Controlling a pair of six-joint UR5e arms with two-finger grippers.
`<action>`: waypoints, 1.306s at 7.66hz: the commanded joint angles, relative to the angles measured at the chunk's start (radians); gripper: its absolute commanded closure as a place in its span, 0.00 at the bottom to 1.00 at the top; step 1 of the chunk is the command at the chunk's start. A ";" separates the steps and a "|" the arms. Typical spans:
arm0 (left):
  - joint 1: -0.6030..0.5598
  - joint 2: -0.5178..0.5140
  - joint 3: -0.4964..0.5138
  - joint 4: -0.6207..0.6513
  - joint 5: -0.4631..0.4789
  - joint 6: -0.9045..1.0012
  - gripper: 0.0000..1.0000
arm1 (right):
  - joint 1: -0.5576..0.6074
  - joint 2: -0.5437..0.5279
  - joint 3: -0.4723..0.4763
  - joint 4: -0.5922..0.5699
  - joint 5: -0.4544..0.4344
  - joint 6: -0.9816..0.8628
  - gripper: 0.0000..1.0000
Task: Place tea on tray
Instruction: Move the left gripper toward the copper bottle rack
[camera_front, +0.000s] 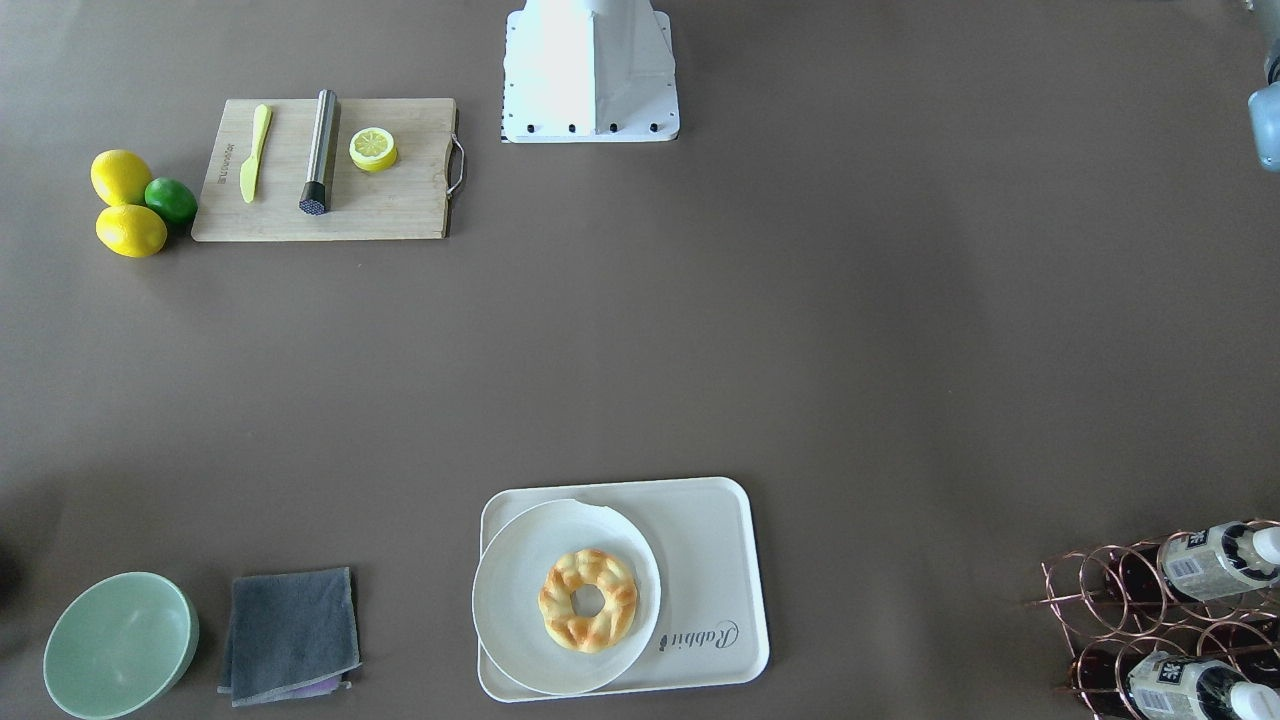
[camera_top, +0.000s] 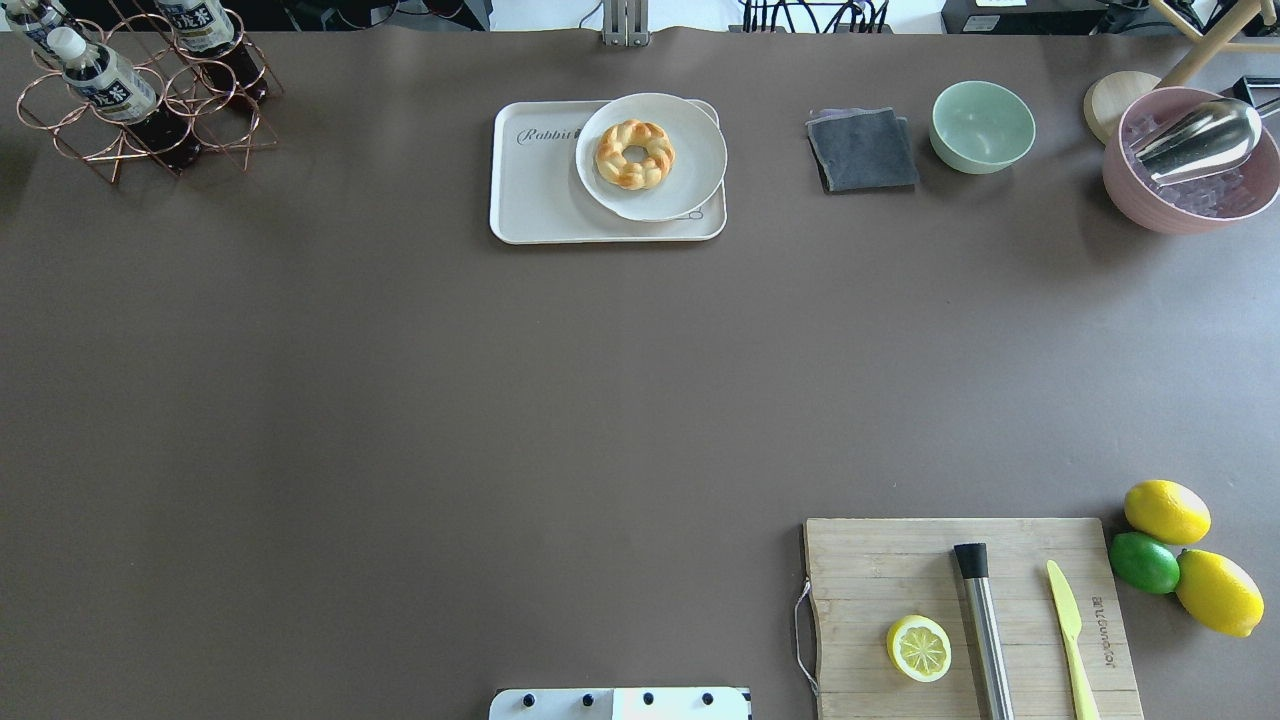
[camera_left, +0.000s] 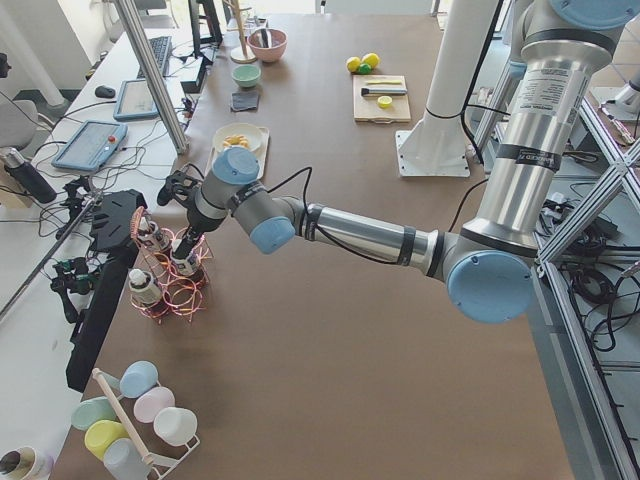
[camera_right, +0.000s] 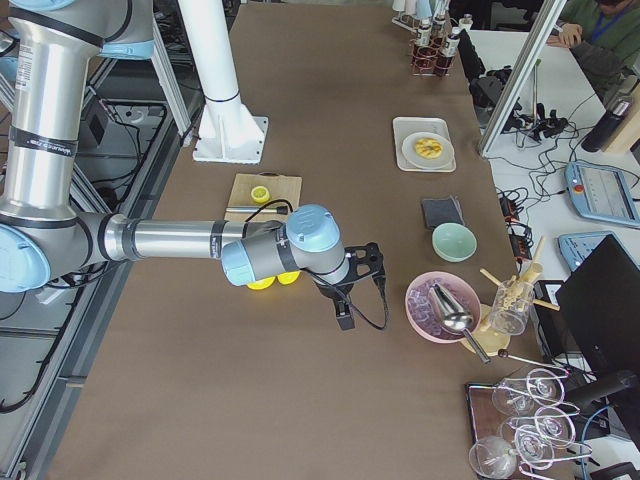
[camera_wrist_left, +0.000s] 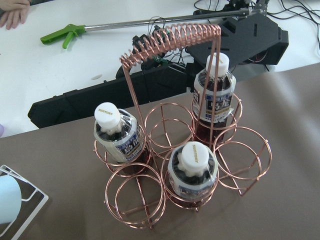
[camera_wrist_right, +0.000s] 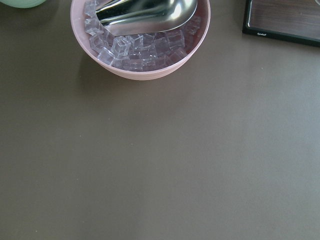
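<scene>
At the far left of the brown bench (camera_top: 400, 400), seen from overhead, stands a copper wire rack (camera_top: 60, 140) with round cells and a spiral handle. Three small clear plastic bottles of dark reddish-brown liquid, each with a white screw cap, stand upright in its cells. We take the bottle nearest the middle of the left wrist view as the tea (camera_wrist_left: 192, 172).

In the side view, the left hand (camera_left: 190, 245) hangs just above this rack. Its fingers show in no close view, so we cannot tell how far it is open, but it holds nothing.

We judge that the step in hand is the approach to the grasp, because no bottle is on the tray.

More to the right, well apart from the rack, lies the cream-white rectangular tray (camera_top: 540, 205) with the script "Rabbit". A round white plate (camera_top: 690, 175) carrying a ring-shaped golden pastry (camera_top: 634, 153) covers its right part. The lettered left part is bare.

We think the next move calls for closing around one bottle below its cap and lifting it straight up, clear of the ring and the spiral handle. It should then be carried to the bare part of the tray and set upright beside the plate.

At the right end, the right hand (camera_right: 343, 318) hangs over the bench near a pink bowl (camera_right: 415, 310) of ice cubes. We cannot tell whether it is open or closed.
</scene>
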 joint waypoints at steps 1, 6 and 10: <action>0.057 -0.077 0.179 -0.178 0.077 -0.084 0.02 | -0.002 -0.002 -0.006 0.001 0.000 -0.001 0.00; 0.112 -0.065 0.270 -0.436 0.203 -0.334 0.09 | -0.001 0.000 -0.005 0.001 0.001 0.000 0.00; 0.187 -0.065 0.278 -0.483 0.299 -0.368 0.15 | -0.001 0.000 -0.005 0.001 0.001 0.000 0.00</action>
